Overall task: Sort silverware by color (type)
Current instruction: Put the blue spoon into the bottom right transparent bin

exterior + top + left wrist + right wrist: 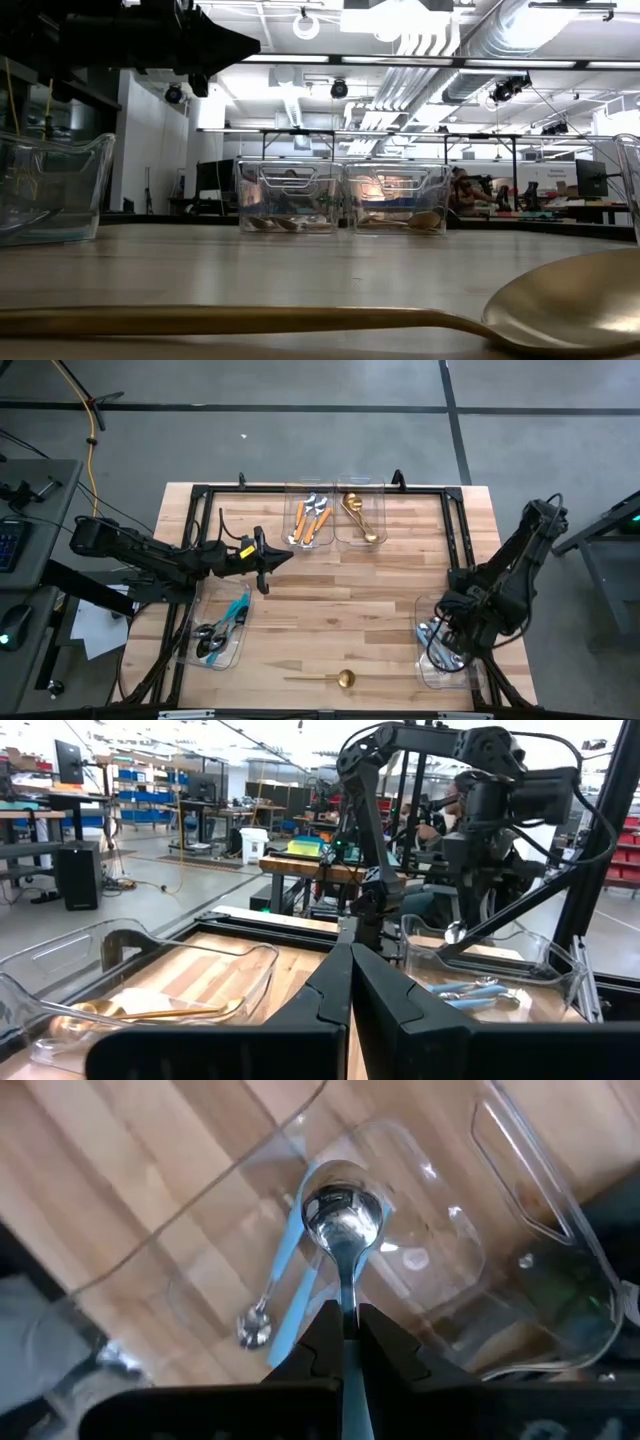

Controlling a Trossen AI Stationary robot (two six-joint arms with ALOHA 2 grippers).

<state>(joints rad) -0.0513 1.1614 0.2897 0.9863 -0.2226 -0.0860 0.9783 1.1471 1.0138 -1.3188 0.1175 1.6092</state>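
Note:
My right gripper [347, 1312] hangs over the clear bin [432, 672] at the table's near right and is shut on a spoon with a silver head [342, 1215] and a light-blue handle. Other silver-headed, light-blue spoons [268, 1305] lie in that bin. A gold spoon [335, 678] lies flat on the table by the near edge. My left gripper [268, 556] hovers shut and empty over the table's left half. Dark-headed, blue-handled pieces [222, 630] lie in the near left bin. My right gripper pinches the spoon's neck [347, 1295], just behind the head, between its two fingers. The fingers point down and lie along the spoon. The head sticks out past the fingertips, hanging down over the bin, and also shows in the left wrist view [455, 932].
Two clear bins stand side by side at the far edge: one with orange-handled pieces [310, 518], one with gold pieces [362, 518]. A black frame [200, 490] runs along the table's edges. Bare wood lies across the table's middle.

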